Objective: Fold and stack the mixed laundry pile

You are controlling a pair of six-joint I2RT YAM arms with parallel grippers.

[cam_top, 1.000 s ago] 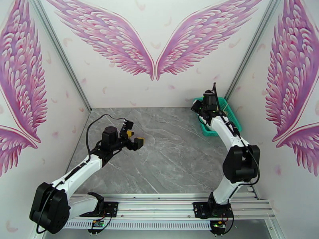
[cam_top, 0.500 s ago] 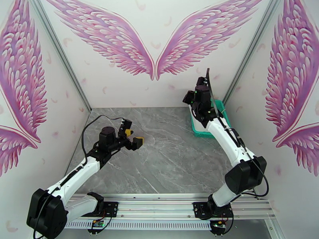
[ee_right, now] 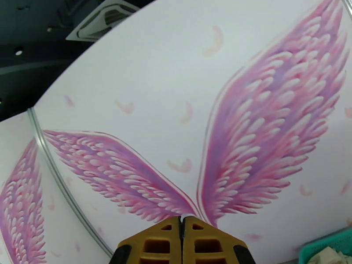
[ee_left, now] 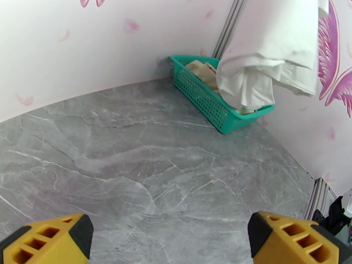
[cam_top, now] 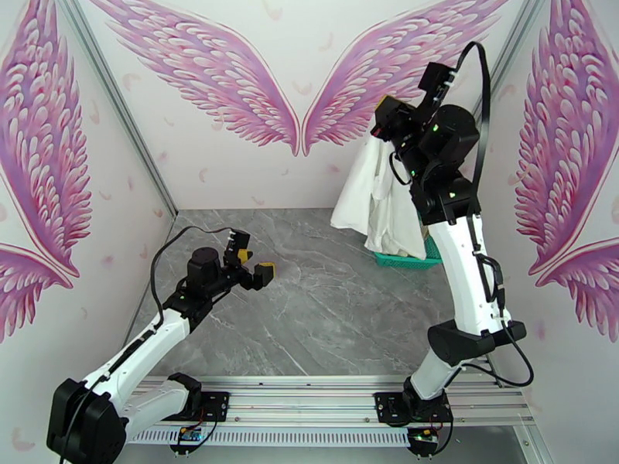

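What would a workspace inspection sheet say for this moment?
Surface: grey marble table, bare in the middle.
Job's things: white shirt hanging over the teal basket; beige garment inside it.
Clutter: nothing seen.
Grippers: left gripper open, empty, above the table; right gripper shut on the white shirt, raised high.
Cables: left arm cable and right arm cable, black, looping free.
Surroundings: white walls with pink wing murals.

Top external: looked down from high behind the arm bases over the whole counter (cam_top: 325,303). Left wrist: low, facing across it to the basket (ee_left: 207,100). Right wrist: tilted up at the winged wall (ee_right: 176,84); basket corner shared.
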